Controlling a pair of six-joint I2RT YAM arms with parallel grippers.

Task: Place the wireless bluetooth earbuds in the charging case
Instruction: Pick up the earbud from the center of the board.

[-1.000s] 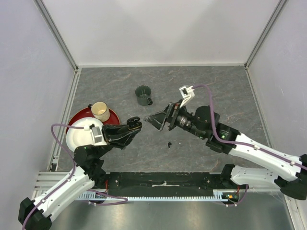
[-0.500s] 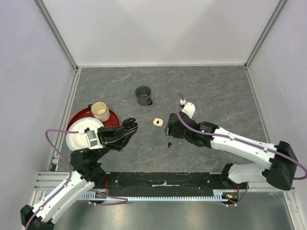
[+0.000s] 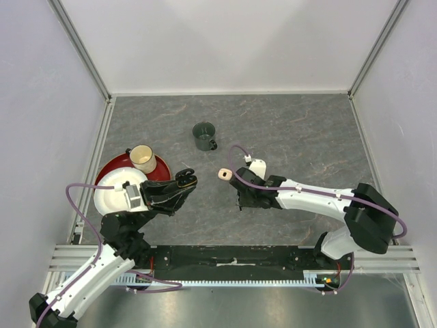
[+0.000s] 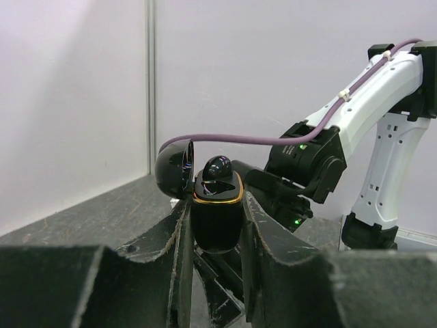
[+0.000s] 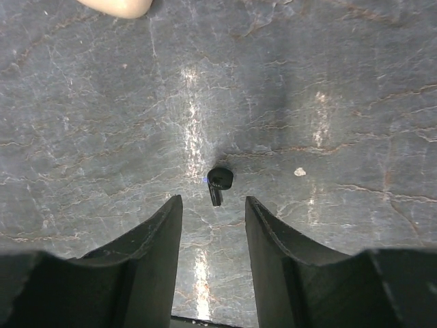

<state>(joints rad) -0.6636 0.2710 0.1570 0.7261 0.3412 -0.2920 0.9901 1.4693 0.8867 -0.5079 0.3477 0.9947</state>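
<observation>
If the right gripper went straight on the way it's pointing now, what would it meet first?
Probably the black earbud, lying on the gray table just ahead of the open right gripper; the tabletop comes right after.

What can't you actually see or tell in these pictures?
- Charging case, left wrist view: seen side-on, so its rim hides the slots inside.
- Cream object, right wrist view: cut off by the top edge.
- Black earbud, top view: too small to tell apart from the dark jaws of the right arm.
</observation>
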